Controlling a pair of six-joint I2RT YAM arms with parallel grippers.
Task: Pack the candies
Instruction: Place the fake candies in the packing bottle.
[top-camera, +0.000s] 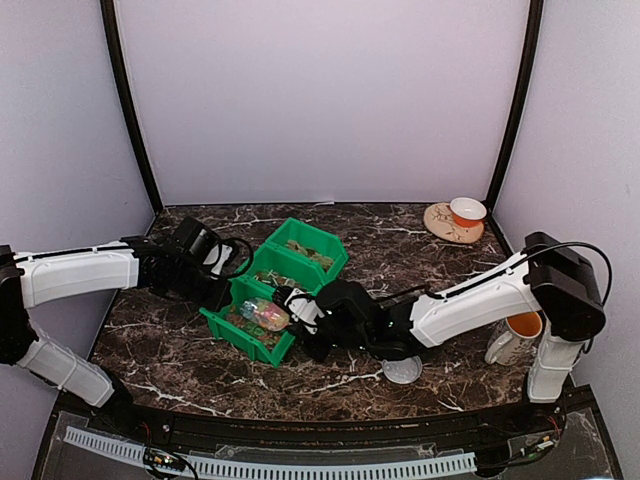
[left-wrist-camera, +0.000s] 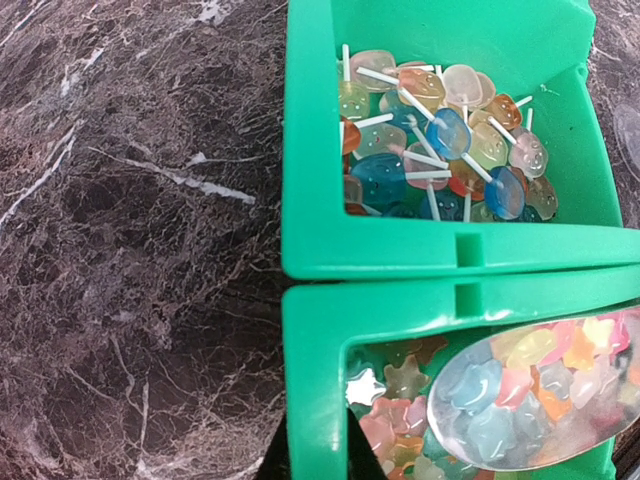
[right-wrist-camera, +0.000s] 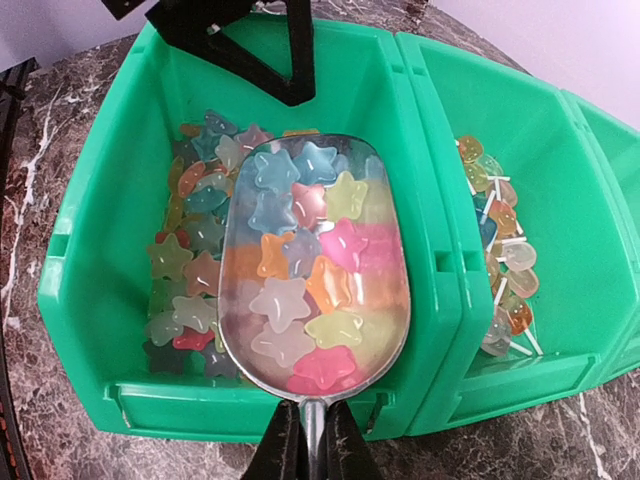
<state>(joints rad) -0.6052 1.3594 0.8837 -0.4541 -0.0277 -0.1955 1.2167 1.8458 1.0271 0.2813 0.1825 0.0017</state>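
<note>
Fingers of the left gripper (top-camera: 222, 285), cropped at the green plastic bin (right-wrist-camera: 100, 250), can't be judged. The right gripper (right-wrist-camera: 312, 440) pinches a clear plastic scoop (right-wrist-camera: 390, 300) of translucent star-shaped candies (right-wrist-camera: 285, 300).

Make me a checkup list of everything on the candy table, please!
Surface: dark marble table with white veins.
Job's things: star candies fill the scoop above the near bin; lollipops lie in the middle bin.
Clutter: mug, cup on saucer, round grey lid.
Grippers: right gripper shut on the scoop handle; left gripper at the near bin's rim, grip unclear.
Cables: left-arm cable loops near the bins; right-arm cable arcs over its elbow.
Surroundings: pale walls, black posts.
</note>
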